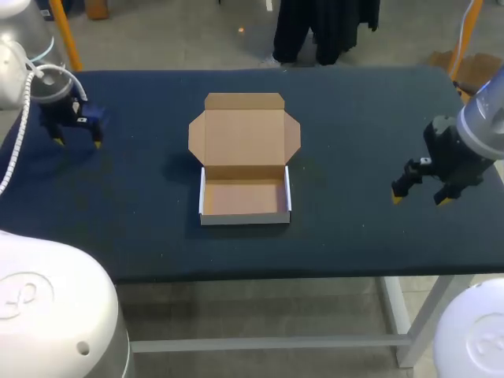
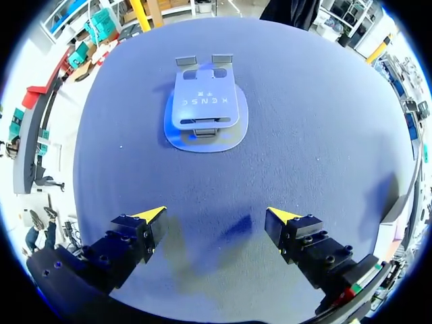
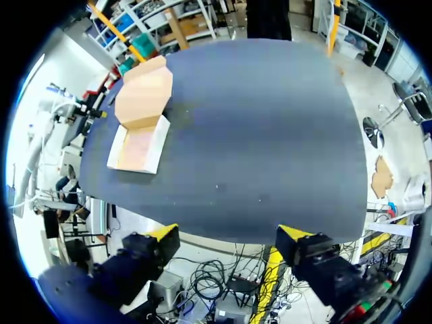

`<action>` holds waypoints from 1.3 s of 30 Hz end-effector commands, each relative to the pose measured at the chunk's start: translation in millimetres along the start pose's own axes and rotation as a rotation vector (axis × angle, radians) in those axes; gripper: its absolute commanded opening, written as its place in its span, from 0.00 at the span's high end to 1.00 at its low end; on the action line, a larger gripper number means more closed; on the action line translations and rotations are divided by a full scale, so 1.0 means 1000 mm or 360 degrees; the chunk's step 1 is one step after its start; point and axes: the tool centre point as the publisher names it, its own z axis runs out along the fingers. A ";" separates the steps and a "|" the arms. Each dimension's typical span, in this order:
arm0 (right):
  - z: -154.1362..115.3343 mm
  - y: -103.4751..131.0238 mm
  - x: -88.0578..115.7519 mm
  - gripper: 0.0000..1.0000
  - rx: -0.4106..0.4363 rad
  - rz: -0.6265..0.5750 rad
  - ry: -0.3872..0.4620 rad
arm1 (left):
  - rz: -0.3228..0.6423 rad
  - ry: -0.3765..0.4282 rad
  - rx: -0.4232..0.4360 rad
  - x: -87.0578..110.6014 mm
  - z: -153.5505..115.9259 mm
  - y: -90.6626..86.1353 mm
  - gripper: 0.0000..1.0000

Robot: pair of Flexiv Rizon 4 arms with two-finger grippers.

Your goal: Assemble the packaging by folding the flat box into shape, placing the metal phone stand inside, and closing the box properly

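Fingers of the left gripper [image 1: 78, 143] stand spread, yellow tips apart and grasping nothing, above the far left corner of the dark blue, felt-like table cover [image 1: 354, 110]. Ahead of them, in the left wrist view, the smooth grey metal phone stand [image 2: 204, 108] lies flat on the cloth: a rounded plate over an oval base, with two small bent hooks at its far edge. Mid-table sits the brown cardboard box [image 1: 244, 197] (white outside, plain kraft inside), a shallow rectangular tray with its flapped lid [image 1: 244, 130] laid open behind it. Near the right edge, the right gripper [image 1: 420, 199] hangs released, holding nothing, well apart from the box.
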 end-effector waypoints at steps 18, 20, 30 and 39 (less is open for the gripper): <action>-0.002 0.001 0.000 0.00 0.0009 0.0000 -0.0003 | 0.0031 0.0004 -0.0037 -0.005 0.006 -0.028 0.00; -0.002 0.001 0.000 0.00 0.0009 0.0000 -0.0003 | 0.0033 0.0005 -0.0043 -0.006 0.008 -0.031 0.00; -0.002 0.001 0.000 0.00 0.0009 0.0000 -0.0003 | 0.0044 0.0021 -0.0060 -0.007 0.013 -0.039 0.00; -0.002 0.001 0.000 0.00 0.0009 0.0000 -0.0003 | 0.0053 0.0024 -0.0057 -0.007 0.014 -0.044 0.00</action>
